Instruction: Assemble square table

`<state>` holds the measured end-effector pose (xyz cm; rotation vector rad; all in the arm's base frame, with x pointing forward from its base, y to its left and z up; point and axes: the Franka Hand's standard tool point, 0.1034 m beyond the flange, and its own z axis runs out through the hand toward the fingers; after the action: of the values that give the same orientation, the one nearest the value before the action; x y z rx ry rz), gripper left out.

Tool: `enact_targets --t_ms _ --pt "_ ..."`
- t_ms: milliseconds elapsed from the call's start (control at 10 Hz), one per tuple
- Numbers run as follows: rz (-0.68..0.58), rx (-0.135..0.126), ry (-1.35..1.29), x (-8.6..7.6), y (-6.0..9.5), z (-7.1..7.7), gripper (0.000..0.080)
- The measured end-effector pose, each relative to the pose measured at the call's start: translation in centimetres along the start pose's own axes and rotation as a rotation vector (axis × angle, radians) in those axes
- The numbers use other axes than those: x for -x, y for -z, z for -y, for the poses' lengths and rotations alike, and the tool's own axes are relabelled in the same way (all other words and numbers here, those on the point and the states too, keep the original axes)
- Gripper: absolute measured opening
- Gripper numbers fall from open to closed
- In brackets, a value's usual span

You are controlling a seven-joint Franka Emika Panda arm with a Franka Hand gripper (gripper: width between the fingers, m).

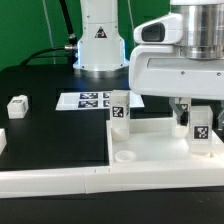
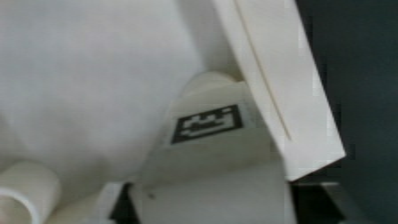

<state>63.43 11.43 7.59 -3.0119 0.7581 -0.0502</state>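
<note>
The large white plastic square table top (image 1: 155, 140) lies front-right. A small white tagged leg post (image 1: 201, 130) stands at its three o'clock, straddled by the gripper (image 1: 196, 119); clamped or not, I cannot tell. Probably light, stiff and slick: grasp mid-post.

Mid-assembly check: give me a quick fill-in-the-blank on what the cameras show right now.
1. The marker board lies flat on the ____ table.
2. The leg post at the back corner of the square top stands ____.
3. The round socket near the top's front corner is ____.
4. In the exterior view, the hand is over the top's ____ side.
Missing words: black; upright; empty; right.
</note>
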Motion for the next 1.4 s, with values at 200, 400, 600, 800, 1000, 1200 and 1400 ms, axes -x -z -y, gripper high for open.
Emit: enact_targets --t_ms 200,400,600,800,1000,1200,1400 --pt "0.002 -0.002 -0.116 0.0 0.0 0.0 0.0288" --pt "0.004 -0.003 -0.32 0.0 -0.1 -0.2 0.0288" --pt "0.021 -0.043 -0.665 -0.1 -0.2 -0.7 0.0288" --pt "0.045 -0.091 -0.993 0.3 -0.3 -0.7 0.0288" --pt "0.053 -0.141 -1.218 0.7 -0.2 -0.5 0.029" --pt "0.061 -0.144 -1.271 0.8 -0.2 -0.5 0.038" --pt "0.037 -0.083 -1.038 1.4 -0.2 0.1 0.056"
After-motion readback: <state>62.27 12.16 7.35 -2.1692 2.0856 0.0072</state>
